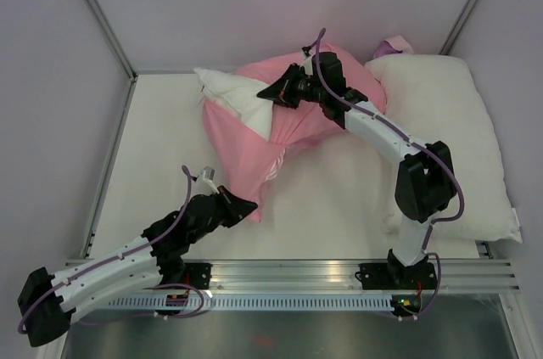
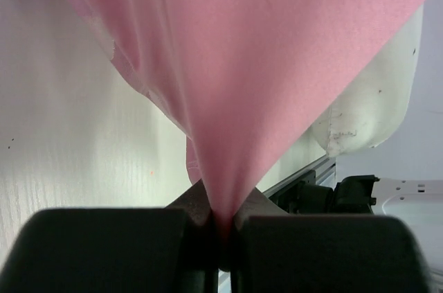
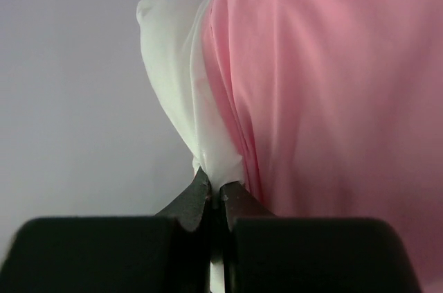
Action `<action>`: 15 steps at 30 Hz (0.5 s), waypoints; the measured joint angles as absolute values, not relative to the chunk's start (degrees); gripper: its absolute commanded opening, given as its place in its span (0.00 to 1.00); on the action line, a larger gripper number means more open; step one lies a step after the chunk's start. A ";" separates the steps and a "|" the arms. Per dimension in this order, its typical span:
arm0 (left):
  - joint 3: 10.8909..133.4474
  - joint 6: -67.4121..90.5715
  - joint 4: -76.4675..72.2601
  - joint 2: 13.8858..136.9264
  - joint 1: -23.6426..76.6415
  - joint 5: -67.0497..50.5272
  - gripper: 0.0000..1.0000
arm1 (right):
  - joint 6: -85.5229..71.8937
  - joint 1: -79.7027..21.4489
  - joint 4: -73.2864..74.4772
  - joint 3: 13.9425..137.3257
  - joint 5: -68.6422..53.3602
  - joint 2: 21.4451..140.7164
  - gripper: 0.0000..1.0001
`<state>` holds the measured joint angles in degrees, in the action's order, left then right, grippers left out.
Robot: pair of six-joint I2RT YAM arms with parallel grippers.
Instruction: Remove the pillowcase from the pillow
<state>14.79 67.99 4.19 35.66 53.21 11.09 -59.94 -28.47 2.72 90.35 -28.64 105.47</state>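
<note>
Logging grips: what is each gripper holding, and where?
Left gripper pinches the pillowcase at its near end; right gripper pinches the pillow at its exposed white edge.

Pale lilac walls — white tabletop, aluminium rail.

The pillowcase is soft, matt pink cloth, smooth and finely woven, and the pillow showing from it is plain white cloth, faintly creased. The table top looks matt white with a slight grain. The rail along its near edge is bare brushed metal, and the left gripper is matt black plastic.
</note>
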 measured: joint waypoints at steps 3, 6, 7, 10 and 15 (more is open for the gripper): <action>14.79 69.56 4.75 34.98 54.28 13.32 0.02 | -64.10 -26.65 0.80 90.35 -28.77 105.65 0.00; 14.81 71.05 4.56 35.46 55.05 14.98 0.02 | -68.25 -24.60 -0.91 90.98 -30.44 106.89 0.00; 14.81 71.59 4.36 35.81 55.53 15.55 0.02 | -69.60 -23.90 -1.61 91.66 -31.29 107.87 0.00; 14.79 73.43 4.05 36.77 57.82 17.89 0.02 | -73.17 -22.59 -2.63 94.30 -33.58 111.33 0.00; 14.37 76.53 3.97 37.19 62.08 22.76 0.02 | -76.49 -21.85 -2.55 99.72 -37.87 117.16 0.00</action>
